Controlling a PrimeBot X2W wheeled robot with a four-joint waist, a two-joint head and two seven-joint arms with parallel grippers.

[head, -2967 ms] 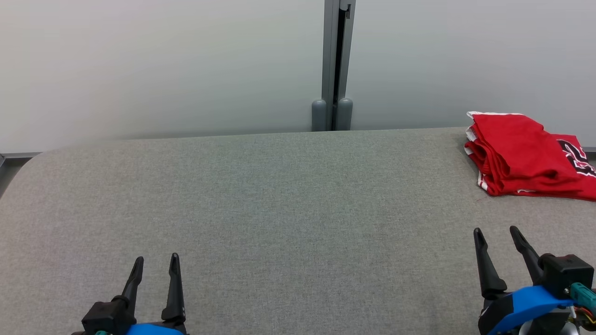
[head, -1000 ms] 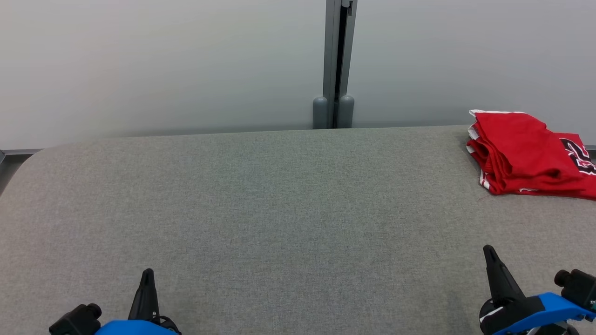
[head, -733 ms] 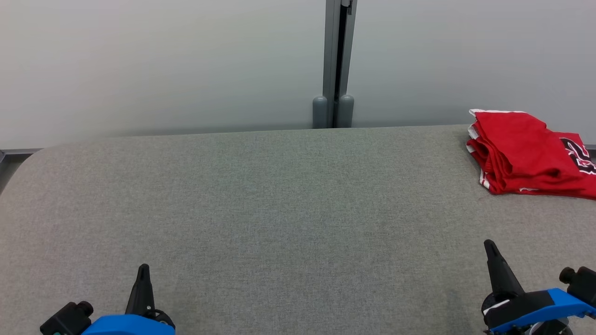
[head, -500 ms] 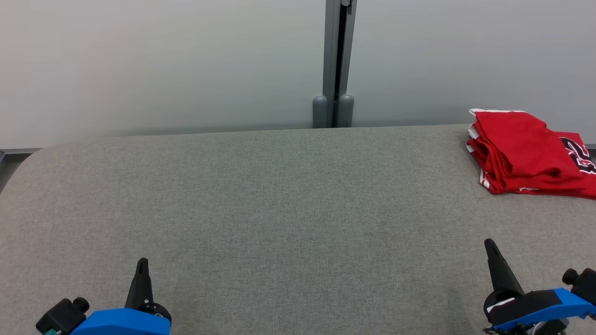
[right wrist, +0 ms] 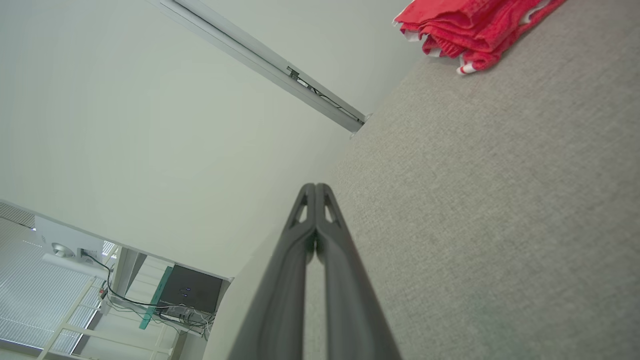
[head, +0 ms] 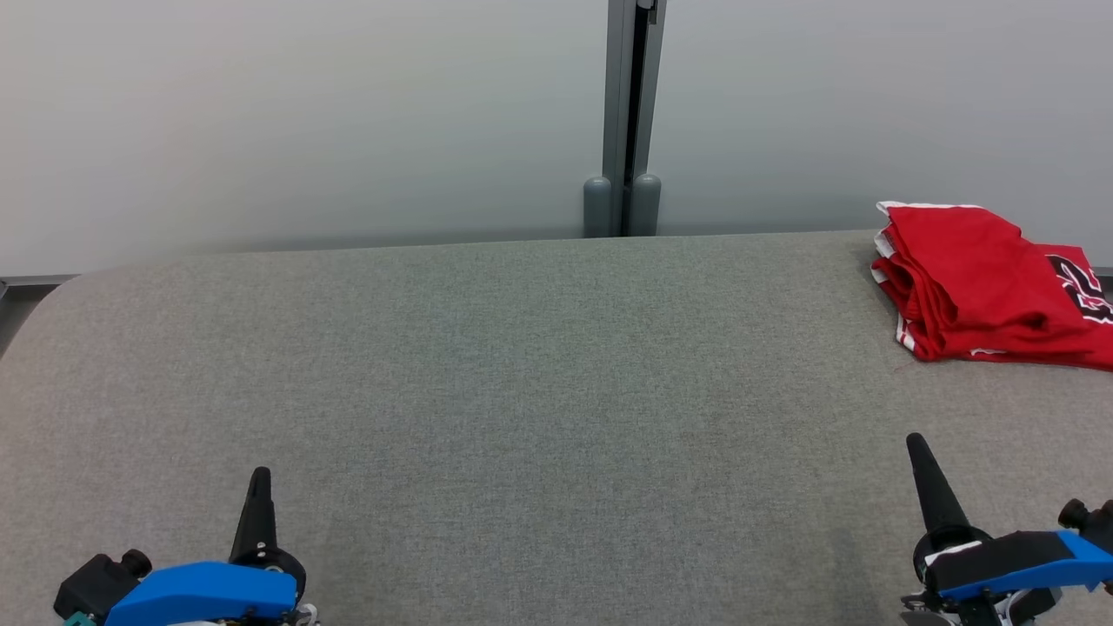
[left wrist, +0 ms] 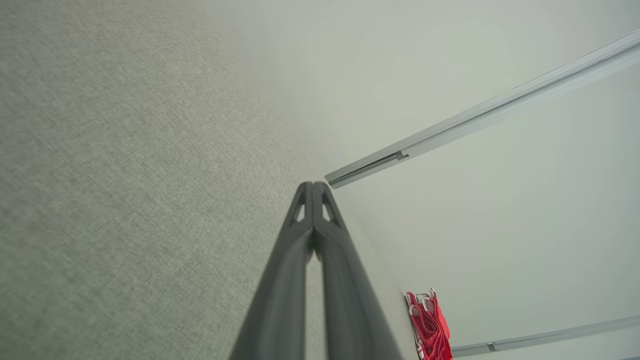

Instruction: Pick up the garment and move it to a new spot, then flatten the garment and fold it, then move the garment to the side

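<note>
Garment [head: 983, 287] folded, lying at worktop [head: 522, 391] far-right edge: set aside. Left gripper [head: 259, 478], right gripper [head: 916, 443] pressed together, empty, well clear: task likely finished.

So the garment [head: 978, 287] is sitting on the table [head: 522, 391], way over at the far right, close to the back edge. The left gripper [head: 259, 478] is hanging over the near left part of the table and the right gripper [head: 916, 443] over the near right, well apart from each other. The garment is lying beyond the right gripper, not touching it. A wall [head: 304, 122] is standing behind the table, with a post [head: 628, 113] running up behind the middle.
</note>
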